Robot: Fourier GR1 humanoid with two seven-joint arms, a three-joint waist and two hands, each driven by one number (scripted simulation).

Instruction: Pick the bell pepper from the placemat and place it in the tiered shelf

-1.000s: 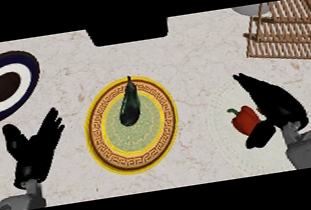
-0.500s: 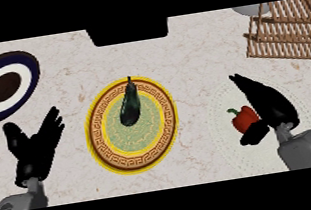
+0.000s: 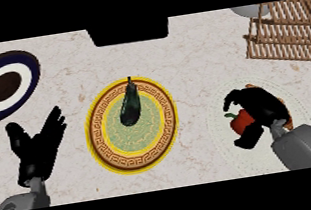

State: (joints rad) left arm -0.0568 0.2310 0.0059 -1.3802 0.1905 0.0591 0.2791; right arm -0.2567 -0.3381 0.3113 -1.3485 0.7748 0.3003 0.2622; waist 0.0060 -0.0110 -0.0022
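Observation:
The red bell pepper (image 3: 241, 120) with a green stem lies on a pale round placemat (image 3: 217, 109) at the right of the counter. My right hand (image 3: 257, 104) covers it from the right. Its fingers curl over the pepper's top and its thumb hooks under the near side. The wooden slatted tiered shelf (image 3: 293, 31) stands at the far right, well beyond the pepper. At the left, my left hand (image 3: 38, 149) rests open with fingers up, holding nothing.
A yellow patterned plate (image 3: 113, 148) with a dark eggplant (image 3: 130, 108) on it sits mid-counter. A blue and white plate (image 3: 3, 87) lies at the far left. A black object (image 3: 129, 31) is at the back edge, and a white one (image 3: 249, 10) is beside the shelf.
My right hand has closed in on the pepper from the right and its fingers have gone from straight to curled round it. The left hand has stayed still.

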